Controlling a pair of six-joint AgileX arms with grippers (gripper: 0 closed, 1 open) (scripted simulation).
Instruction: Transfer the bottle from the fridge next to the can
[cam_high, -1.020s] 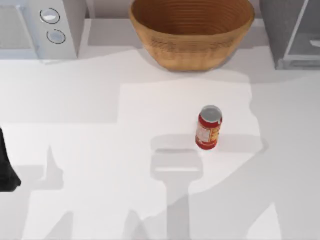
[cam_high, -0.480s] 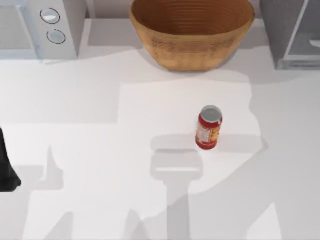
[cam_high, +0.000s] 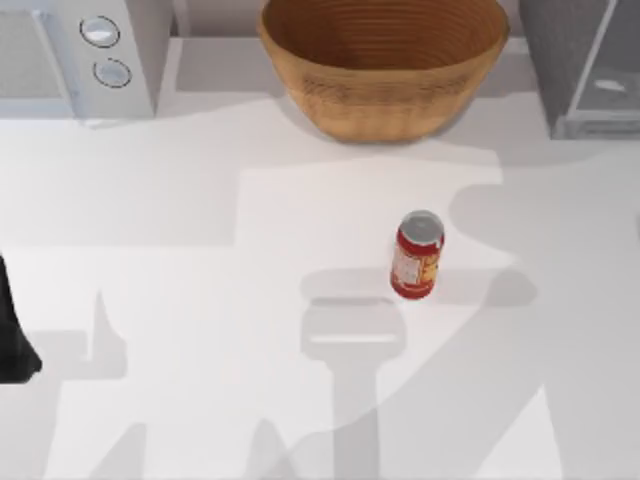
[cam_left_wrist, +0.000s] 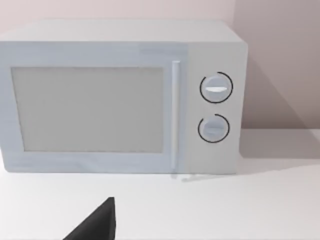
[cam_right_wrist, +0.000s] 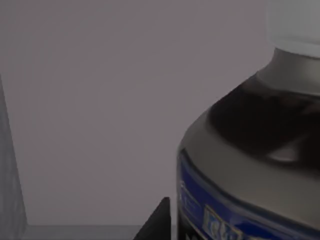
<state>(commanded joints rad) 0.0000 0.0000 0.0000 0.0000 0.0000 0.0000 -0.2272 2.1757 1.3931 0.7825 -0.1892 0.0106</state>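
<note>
Now table (cam_high: 200, 250) shadows apparently shifted.

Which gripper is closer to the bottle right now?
Right. Its wrist view has the bottle looming close against grey walls. The left arm sits at the table's left edge, facing the microwave.

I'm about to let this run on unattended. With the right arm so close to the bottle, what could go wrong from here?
1. The bottle sits very near the right wrist camera, against a grey wall; a misjudged grasp could tip it.
2. The can stands alone on the table; placing the bottle too tight beside it could knock it over.
3. The basket sits between fridge and microwave; a low carry might clip it.
</note>
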